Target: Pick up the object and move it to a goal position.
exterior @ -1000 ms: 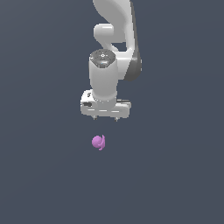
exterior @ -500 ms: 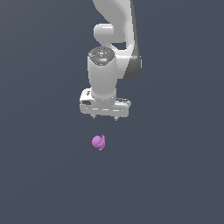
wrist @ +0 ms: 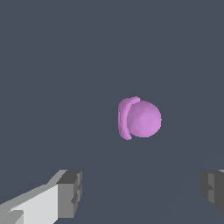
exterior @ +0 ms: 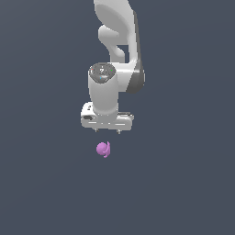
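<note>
End effector (exterior: 107, 131) hangs with fingers (wrist: 70, 192) spread wide just above the object (exterior: 103, 148), nothing between them.

Bare simulator void, uniform slate-grey ground (exterior: 46, 183)

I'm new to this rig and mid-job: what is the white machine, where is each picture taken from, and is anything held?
These are simulator renders. The white machine is a robot arm ending in a gripper. One picture comes from a camera off the arm; the other from a camera on its wrist, looking down past the two grey fingertips. On the plain dark surface lies one thing, a small violet-pink blob. Nothing is held: the jaws stand open, apart from the blob.
</note>
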Controlling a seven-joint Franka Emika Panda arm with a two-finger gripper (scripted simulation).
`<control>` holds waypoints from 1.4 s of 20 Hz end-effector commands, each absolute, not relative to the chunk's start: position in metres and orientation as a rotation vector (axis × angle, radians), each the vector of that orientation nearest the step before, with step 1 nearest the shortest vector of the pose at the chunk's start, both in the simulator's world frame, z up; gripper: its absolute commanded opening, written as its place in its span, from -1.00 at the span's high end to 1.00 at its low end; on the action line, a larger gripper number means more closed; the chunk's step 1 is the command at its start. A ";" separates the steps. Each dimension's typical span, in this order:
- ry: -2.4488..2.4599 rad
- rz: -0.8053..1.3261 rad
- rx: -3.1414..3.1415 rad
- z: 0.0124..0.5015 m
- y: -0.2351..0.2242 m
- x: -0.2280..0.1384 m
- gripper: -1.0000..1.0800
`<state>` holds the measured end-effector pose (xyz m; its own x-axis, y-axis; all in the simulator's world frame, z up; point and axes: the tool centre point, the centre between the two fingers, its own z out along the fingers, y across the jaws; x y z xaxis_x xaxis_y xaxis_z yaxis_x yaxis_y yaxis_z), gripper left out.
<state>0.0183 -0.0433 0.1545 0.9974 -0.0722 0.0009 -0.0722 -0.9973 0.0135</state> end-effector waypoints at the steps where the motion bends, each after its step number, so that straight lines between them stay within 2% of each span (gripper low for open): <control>1: -0.099 -0.001 3.128 0.142 -0.049 0.026 -0.92; 12: -0.051 0.000 3.140 0.095 -0.069 0.052 -0.92; 21: -0.049 -0.002 3.141 0.087 -0.071 0.053 -0.92; 28: -0.048 -0.001 3.141 0.055 -0.071 0.052 -0.92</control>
<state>0.0529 -0.0710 0.0640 0.9995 -0.0304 0.0003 -0.0304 -0.9995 0.0003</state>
